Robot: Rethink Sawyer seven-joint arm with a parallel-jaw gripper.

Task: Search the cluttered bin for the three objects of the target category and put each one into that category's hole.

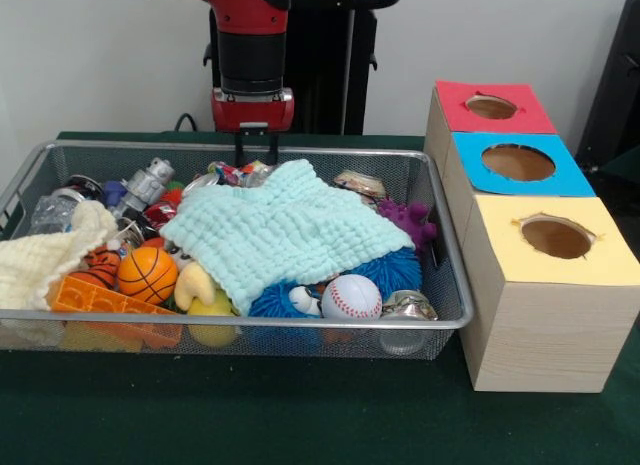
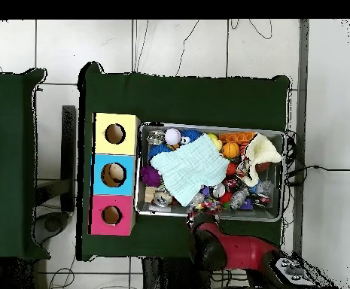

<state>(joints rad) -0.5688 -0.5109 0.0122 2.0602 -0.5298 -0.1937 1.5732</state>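
Observation:
The silver wire-mesh bin [image 1: 250, 323] is full of toys; it also shows in the overhead view [image 2: 208, 126]. My gripper [image 1: 257, 150] hangs at the bin's far rim, its two black fingers apart and empty. In the overhead view the gripper [image 2: 200, 218] is at the bin's robot-side edge. Just below it a small white piece with coloured spots [image 1: 232, 171] peeks out by the mint-green waffle cloth [image 1: 290, 230]; it may be one spotted scrap. Another scrap may show beside the cream cloth. The red-panel hole [image 1: 491, 107] is on the box furthest from the front camera, and shows in the overhead view [image 2: 111, 215].
The cream knitted cloth [image 1: 40, 260] drapes over the bin's left end. An orange basketball [image 1: 147, 273], a baseball [image 1: 351, 297], blue fuzzy balls [image 1: 395, 270] and a purple toy [image 1: 408, 220] lie around. The blue-panel hole [image 1: 518, 162] adjoins the red one, and the yellow-panel hole [image 1: 556, 237] the blue one.

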